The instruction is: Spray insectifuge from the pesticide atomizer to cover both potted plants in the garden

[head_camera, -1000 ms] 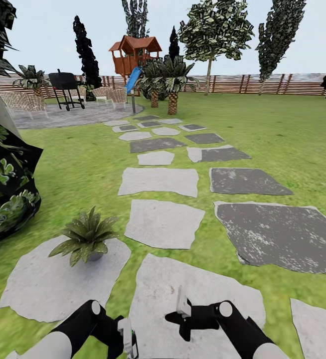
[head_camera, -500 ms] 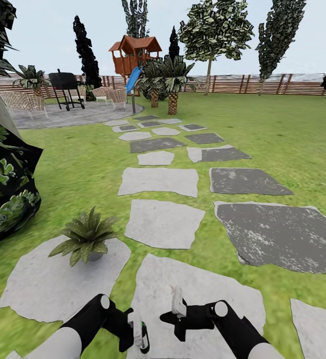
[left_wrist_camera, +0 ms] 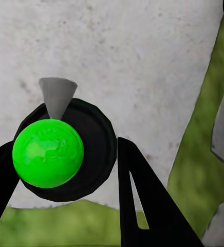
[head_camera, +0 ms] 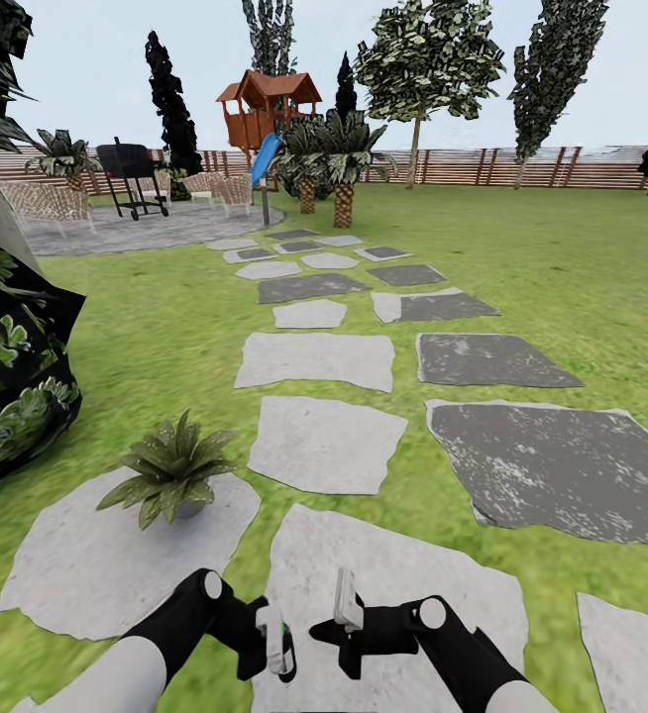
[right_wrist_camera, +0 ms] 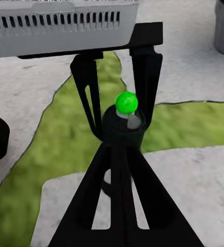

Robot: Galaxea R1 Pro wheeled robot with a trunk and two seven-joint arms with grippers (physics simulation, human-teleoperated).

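Both arms bent inward low over the near pale slab point(head_camera: 403, 574), wrists nearly meeting. Left gripper point(head_camera: 276, 642) clamps the atomizer point(left_wrist_camera: 60, 149), black body w/ green ball top, fingers point(left_wrist_camera: 143, 200) either side. Right gripper point(right_wrist_camera: 117, 175): fingers look together; can't tell for sure. One potted plant point(head_camera: 173, 465) on the left slab's far edge; two palms point(head_camera: 329, 149) by the fence.

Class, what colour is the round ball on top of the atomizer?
Bright green ball, clearest in the left wrist view.
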